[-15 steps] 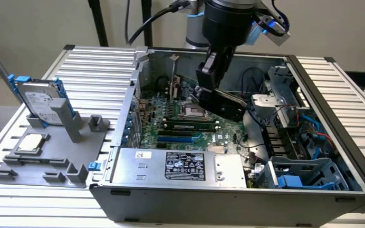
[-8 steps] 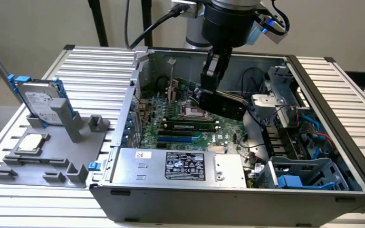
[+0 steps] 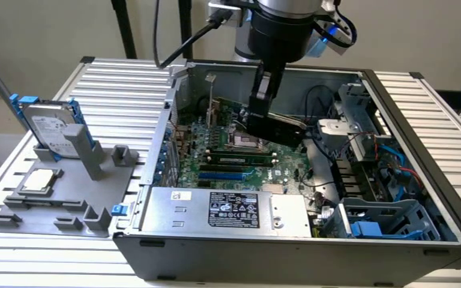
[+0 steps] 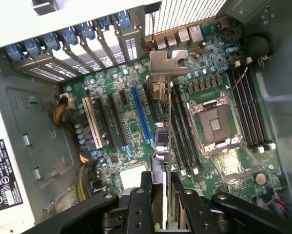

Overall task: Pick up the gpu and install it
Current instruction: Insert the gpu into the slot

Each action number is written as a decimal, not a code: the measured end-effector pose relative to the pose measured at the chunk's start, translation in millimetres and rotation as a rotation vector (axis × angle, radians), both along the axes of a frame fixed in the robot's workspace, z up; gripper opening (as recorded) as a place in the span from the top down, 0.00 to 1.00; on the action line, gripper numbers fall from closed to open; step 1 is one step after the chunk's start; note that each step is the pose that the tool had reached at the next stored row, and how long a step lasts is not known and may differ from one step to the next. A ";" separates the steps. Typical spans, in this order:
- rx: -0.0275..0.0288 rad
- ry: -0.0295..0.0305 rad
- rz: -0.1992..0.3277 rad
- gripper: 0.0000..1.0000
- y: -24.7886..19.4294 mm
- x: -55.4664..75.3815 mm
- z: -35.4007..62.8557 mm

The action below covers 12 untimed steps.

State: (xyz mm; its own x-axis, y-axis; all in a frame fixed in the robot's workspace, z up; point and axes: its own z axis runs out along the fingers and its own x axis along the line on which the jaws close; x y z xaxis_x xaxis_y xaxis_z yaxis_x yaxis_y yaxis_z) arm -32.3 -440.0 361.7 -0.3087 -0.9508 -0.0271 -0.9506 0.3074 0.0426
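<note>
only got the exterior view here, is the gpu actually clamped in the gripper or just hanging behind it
Observer: Clamped. In the wrist view the gripper is shut on the gpu, gripping its near edge.
Operator: seated in a slot yet
Observer: No. It hangs edge-on above the motherboard, and the long blue slot beside it is empty.
Operator: which way is the bracket end
Observer: The silver bracket points toward the rear slot covers.
</note>
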 end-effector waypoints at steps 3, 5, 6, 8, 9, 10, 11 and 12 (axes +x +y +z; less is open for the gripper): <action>0.0071 0.0001 0.015 0.74 -2.9 -2.9 -3.8; 0.0101 0.0002 0.027 0.74 -4.8 -3.2 -6.4; 0.0110 0.0007 0.036 0.74 -5.5 -3.2 -7.7; 0.0116 0.0020 0.055 0.74 -6.5 -3.2 -10.0; 0.0119 0.0026 0.068 0.74 -6.8 -3.2 -11.7; 0.0122 0.0027 0.078 0.74 -7.0 -3.3 -13.5; 0.0131 0.0028 0.094 0.74 -7.0 -4.1 -16.8; 0.0132 0.0028 0.100 0.74 -7.0 -5.0 -18.6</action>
